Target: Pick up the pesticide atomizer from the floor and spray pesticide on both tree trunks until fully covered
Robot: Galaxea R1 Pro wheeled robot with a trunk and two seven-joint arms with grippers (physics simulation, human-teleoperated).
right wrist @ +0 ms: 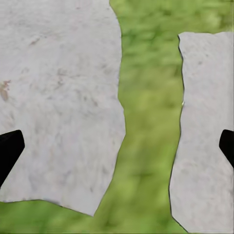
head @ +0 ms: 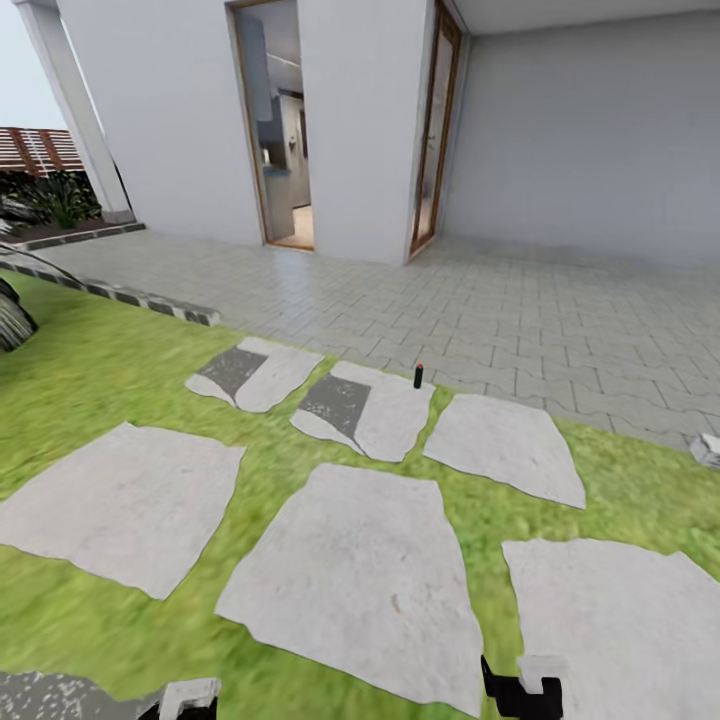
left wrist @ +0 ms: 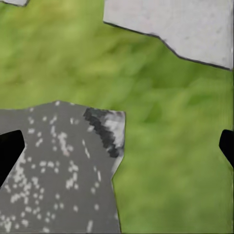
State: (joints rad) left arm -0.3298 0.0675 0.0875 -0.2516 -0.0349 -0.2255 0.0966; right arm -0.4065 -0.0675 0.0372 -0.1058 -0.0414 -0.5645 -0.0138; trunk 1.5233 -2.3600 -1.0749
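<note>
Green lawn (head: 120, 380) spreads below the head camera, broken up by pale stone slabs (head: 365, 580) laid like stepping stones. And there it is: the atomizer (head: 418, 376), a small dark bottle with a red top, standing upright on the far edge of a slab, just where the grass meets the grey paving (head: 520, 310). It sits well ahead of both arms, nothing touching it.

Beyond the paving rises the white house (head: 180, 120), with an open doorway (head: 285, 130) and a second wood-framed door (head: 435, 130) at the corner. Off to the left, a strip of brown slat fence (head: 40, 150) shows above dark shrubs.

Down at the bottom edge, the left gripper (head: 185, 700) and the right gripper (head: 522, 690) just peek in. On the left wrist view, dark fingertips (left wrist: 10, 151) stand far apart over grass and a speckled grey slab (left wrist: 58, 180), nothing between them. Same story on the right wrist: fingertips (right wrist: 9, 148) spread wide over a pale slab (right wrist: 58, 97) and a grass seam, holding nothing.
</note>
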